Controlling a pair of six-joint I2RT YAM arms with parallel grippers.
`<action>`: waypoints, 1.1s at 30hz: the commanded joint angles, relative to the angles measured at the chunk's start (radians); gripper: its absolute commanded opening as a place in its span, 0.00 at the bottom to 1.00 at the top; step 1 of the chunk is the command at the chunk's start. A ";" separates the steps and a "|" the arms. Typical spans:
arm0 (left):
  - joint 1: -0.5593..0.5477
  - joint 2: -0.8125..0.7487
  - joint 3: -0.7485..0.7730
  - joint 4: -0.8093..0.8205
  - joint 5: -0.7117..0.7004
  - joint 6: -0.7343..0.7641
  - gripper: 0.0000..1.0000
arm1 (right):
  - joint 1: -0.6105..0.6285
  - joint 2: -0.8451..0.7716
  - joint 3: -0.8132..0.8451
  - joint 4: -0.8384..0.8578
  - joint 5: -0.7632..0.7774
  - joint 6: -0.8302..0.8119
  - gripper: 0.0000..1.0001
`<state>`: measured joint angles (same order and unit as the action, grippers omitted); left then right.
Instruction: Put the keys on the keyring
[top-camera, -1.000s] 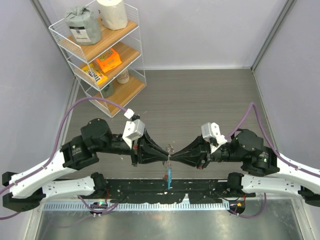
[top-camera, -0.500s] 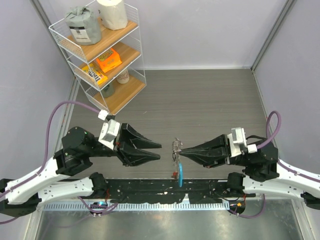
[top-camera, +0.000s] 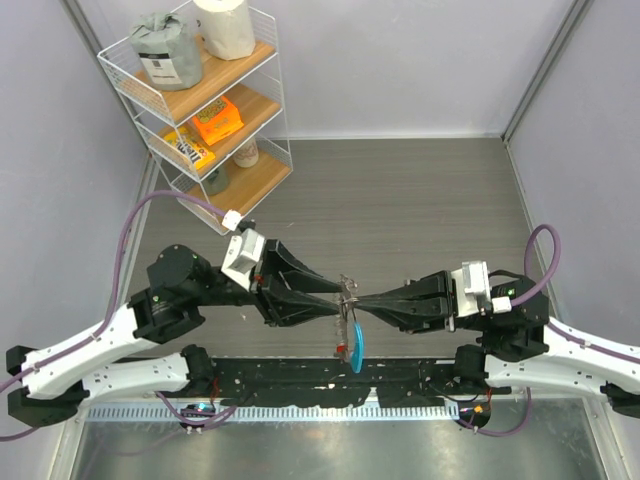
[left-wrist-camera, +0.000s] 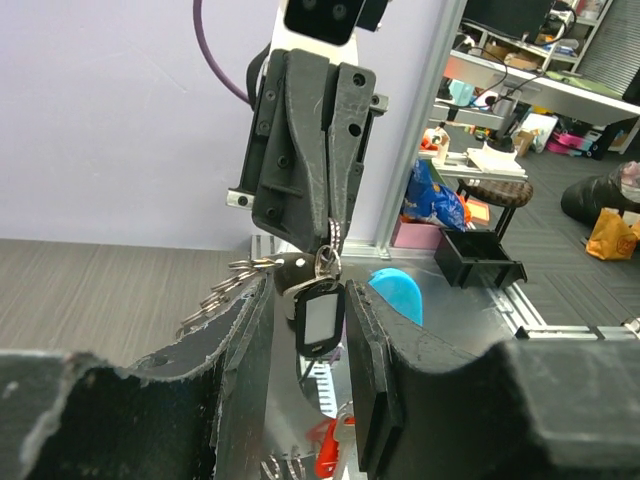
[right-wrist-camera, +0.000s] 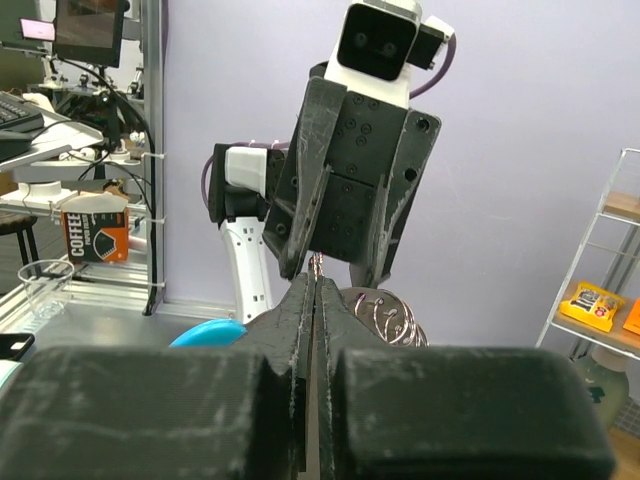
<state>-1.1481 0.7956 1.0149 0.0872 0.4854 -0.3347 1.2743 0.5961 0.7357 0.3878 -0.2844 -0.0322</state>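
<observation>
— Left end effector (top-camera: 338, 302) and right end effector (top-camera: 361, 302) met tip to tip at lower centre of the overhead view, above the grey wood-grain bench (top-camera: 400, 200). What hung between them?

— That was the keyring (top-camera: 351, 322), held clear of the bench, with its curved blue tag (top-camera: 357, 348) and a small red tag (top-camera: 342, 350) dangling below the tips. The keys (top-camera: 347, 288) bristled just above, right at the meeting point.

— And the left wrist view?

— The left end effector's fingers (left-wrist-camera: 240, 330) stood partly apart at the bottom of the frame, either side of a dark fob (left-wrist-camera: 320, 318) with a pale window. I saw a gap on both sides, so they gripped nothing. At upper centre the right end effector (left-wrist-camera: 328, 238) was pinched closed on the thin ring. The keys (left-wrist-camera: 222, 292) fanned out left of centre, toothed and silvery.

— The right wrist view?

— Its own fingers were pressed together at bottom centre, with only a hairline between them. The keys (right-wrist-camera: 385, 315) showed as overlapping metal rounds right of centre, and the blue tag (right-wrist-camera: 210, 333) sat lower left.

— How would it handle?

— Light, hard and slick, I judged. The bunch would swing and rattle, while the ring would stay stiff and springy. I'd take a key by its flat head, and the ring on bare wire away from the tags.
</observation>
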 joint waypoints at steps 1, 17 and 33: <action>-0.001 0.016 0.037 0.080 0.027 -0.017 0.40 | 0.003 0.004 0.062 0.074 -0.002 -0.011 0.06; -0.001 0.051 0.047 0.114 0.077 -0.041 0.33 | 0.003 -0.013 0.065 0.056 -0.004 -0.009 0.06; -0.001 0.114 0.042 0.186 0.189 -0.098 0.00 | 0.003 -0.001 0.059 0.154 0.002 0.026 0.06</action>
<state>-1.1488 0.8909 1.0294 0.2028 0.6334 -0.4004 1.2743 0.5896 0.7601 0.3985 -0.2905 -0.0265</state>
